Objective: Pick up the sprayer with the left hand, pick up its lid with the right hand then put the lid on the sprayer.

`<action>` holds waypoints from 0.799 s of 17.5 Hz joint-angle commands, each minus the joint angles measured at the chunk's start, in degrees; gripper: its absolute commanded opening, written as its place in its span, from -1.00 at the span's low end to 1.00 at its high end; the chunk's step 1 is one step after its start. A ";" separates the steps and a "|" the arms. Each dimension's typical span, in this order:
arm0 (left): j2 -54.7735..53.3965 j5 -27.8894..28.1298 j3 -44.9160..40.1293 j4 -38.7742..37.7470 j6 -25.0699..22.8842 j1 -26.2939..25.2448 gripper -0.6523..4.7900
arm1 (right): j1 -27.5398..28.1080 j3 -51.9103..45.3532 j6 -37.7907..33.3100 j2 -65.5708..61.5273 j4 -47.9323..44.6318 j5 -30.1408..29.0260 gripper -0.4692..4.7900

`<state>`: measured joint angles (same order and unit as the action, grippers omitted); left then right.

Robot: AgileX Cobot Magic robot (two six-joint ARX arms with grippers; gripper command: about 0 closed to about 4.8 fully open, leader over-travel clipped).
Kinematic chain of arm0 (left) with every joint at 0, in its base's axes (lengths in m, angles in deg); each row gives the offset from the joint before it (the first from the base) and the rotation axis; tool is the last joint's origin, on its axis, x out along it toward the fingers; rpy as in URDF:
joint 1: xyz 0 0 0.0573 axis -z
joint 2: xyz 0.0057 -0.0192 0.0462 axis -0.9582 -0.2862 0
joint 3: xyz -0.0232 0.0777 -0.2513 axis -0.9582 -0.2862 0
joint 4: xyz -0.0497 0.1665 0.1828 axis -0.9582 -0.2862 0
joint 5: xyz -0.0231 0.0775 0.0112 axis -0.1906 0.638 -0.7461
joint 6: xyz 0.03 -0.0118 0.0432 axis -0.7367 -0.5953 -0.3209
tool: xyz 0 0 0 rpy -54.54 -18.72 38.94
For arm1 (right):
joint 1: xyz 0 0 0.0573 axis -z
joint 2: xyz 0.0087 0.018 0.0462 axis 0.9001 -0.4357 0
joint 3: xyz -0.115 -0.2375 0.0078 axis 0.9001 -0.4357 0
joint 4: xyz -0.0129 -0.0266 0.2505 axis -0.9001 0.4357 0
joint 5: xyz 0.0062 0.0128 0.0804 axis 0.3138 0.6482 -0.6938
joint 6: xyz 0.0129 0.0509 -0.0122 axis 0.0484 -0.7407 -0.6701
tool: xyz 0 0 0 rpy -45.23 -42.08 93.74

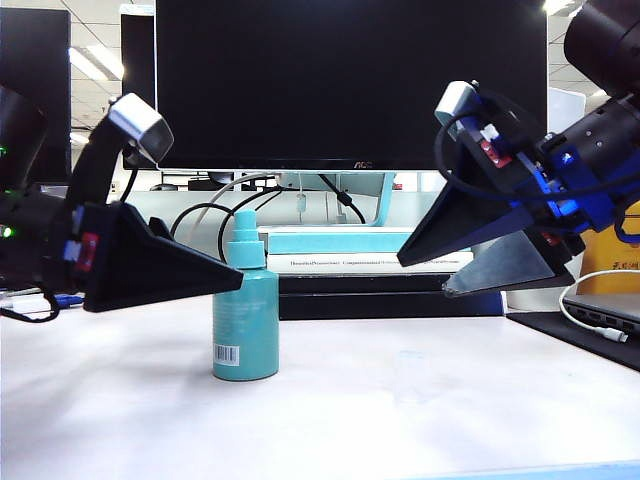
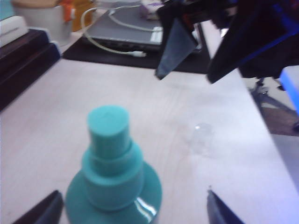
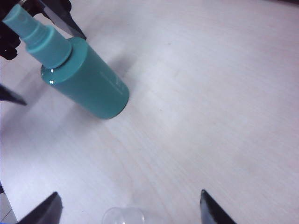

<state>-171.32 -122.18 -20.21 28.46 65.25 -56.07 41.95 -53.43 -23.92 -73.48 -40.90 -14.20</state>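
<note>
The teal sprayer (image 1: 245,315) stands upright on the white table, its nozzle bare. My left gripper (image 1: 240,277) is open, level with the sprayer's neck. In the left wrist view the sprayer (image 2: 112,158) sits between the left gripper's (image 2: 133,196) spread fingertips, apart from both. The clear lid (image 2: 202,137) lies on the table to the sprayer's right, faint and hard to see. My right gripper (image 1: 424,277) hangs open above that spot, holding nothing. In the right wrist view the lid (image 3: 124,217) shows between the right gripper's (image 3: 129,196) fingers, well below them, with the sprayer (image 3: 84,79) beyond.
A large black monitor (image 1: 350,80) stands behind the table, with stacked books (image 1: 370,265) and cables under it. At the right a laptop (image 1: 600,310) with a white cable rests on a black mat. The table's front edge runs well in front of the lid.
</note>
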 commanded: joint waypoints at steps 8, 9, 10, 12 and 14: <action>-5.55 7.50 1.05 3.39 0.98 7.56 0.41 | -0.13 0.20 1.31 -0.02 2.97 -0.26 0.54; -5.57 7.39 1.05 3.39 1.01 7.54 0.07 | -0.13 0.20 1.75 -0.20 4.35 -0.26 0.54; -5.57 7.39 1.05 3.41 0.98 7.54 0.02 | -0.15 0.20 2.58 -0.20 5.29 -0.33 0.54; -5.57 7.37 1.05 3.41 0.98 7.56 0.02 | -1.20 0.20 2.62 -0.20 5.64 -0.37 0.54; -5.57 7.39 1.05 3.41 0.96 7.54 0.02 | -3.02 0.20 3.04 -0.31 5.79 -0.17 0.55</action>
<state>-176.87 -114.71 -19.27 31.52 66.29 -48.57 39.59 -53.43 -21.47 -73.81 -34.87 -14.18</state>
